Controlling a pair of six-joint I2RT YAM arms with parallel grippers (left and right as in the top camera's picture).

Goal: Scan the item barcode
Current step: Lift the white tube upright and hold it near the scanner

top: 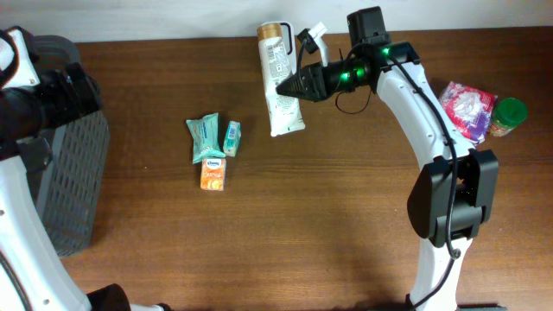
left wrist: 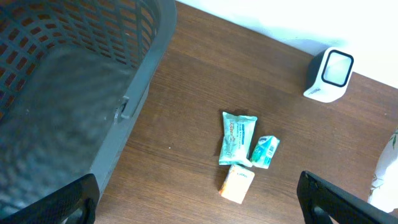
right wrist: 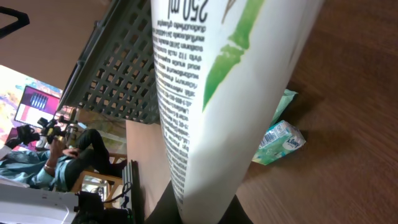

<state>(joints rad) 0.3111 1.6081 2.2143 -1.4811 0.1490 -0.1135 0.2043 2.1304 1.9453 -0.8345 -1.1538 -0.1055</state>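
The main danger is that the barcode never faces the scanner (left wrist: 329,74). In the right wrist view only small print and a green leaf drawing show on the tube (right wrist: 211,93), and I cannot find a barcode on any visible side. If the arm brings the tube to the scanner window with the wrong side, no reading will come, and it must then be turned in the grip.

A second danger is slipping. The tube is long and soft, and the right tool (top: 285,88) takes it from the side, around the middle of its length. A quick wrist turn may let it swing or slide out between the fingers. Pressing harder may only bend the tube and wrinkle the code.

The right tool is clamped on the tube, with the fingers nearly together. It holds the tube at the far middle of the surface (top: 346,225), with the brown cap toward the far edge. In the left wrist view the scanner stands a little farther than the tube.

The left tool (left wrist: 199,211) is spread fully apart and holds nothing. It hangs beside the basket (top: 73,181) at the left, well to the left of the small packs (top: 212,151).
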